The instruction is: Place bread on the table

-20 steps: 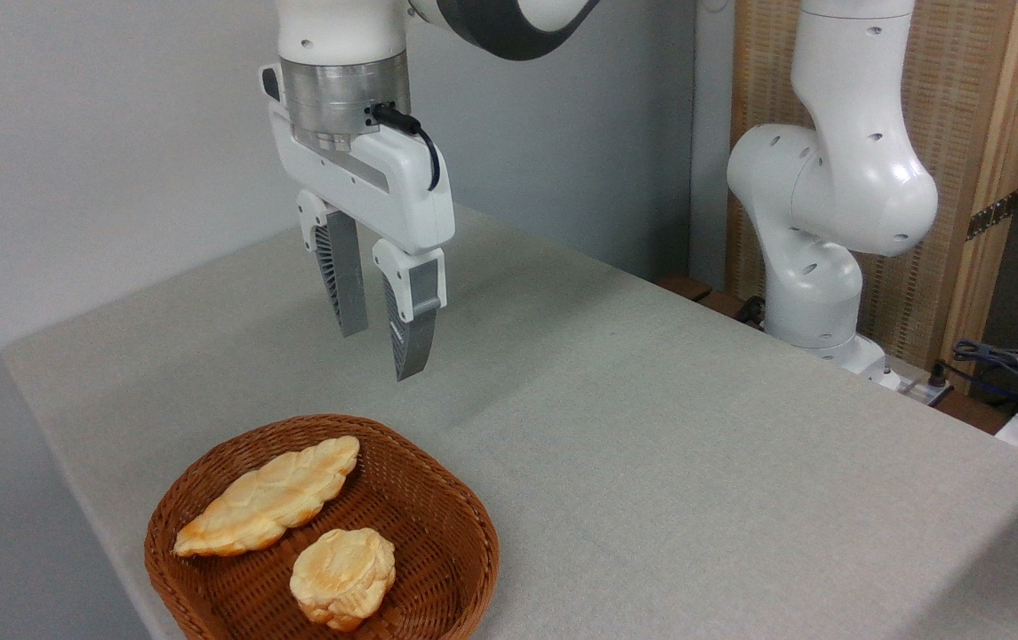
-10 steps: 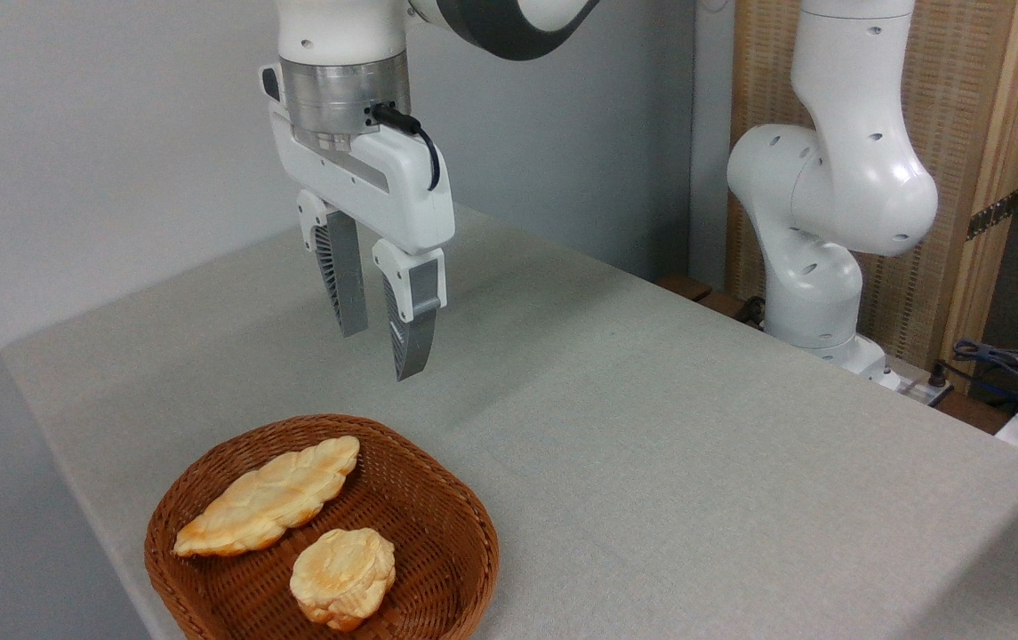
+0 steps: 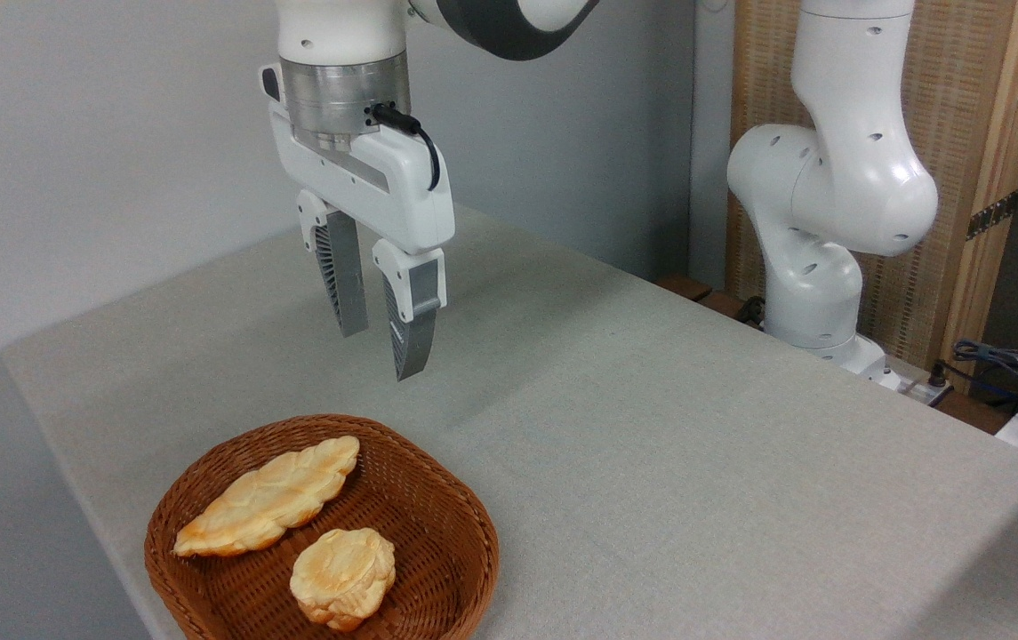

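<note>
The bread [image 3: 343,576], a small round golden bun with a lumpy edge, lies in the front of a brown wicker basket [image 3: 464,524] at the near left of the grey-beige table [image 3: 651,444]. My gripper [image 3: 380,354] hangs in the air well above the table, behind the basket and apart from the bun. Its two grey ribbed fingers [image 3: 411,329] point down with a wide gap between them and nothing held.
A longer braided loaf [image 3: 268,496] lies in the basket behind the bun. The arm's white base [image 3: 815,276] stands at the table's far right edge, with cables [image 3: 1006,364] beyond it. The table's left edge runs close to the basket.
</note>
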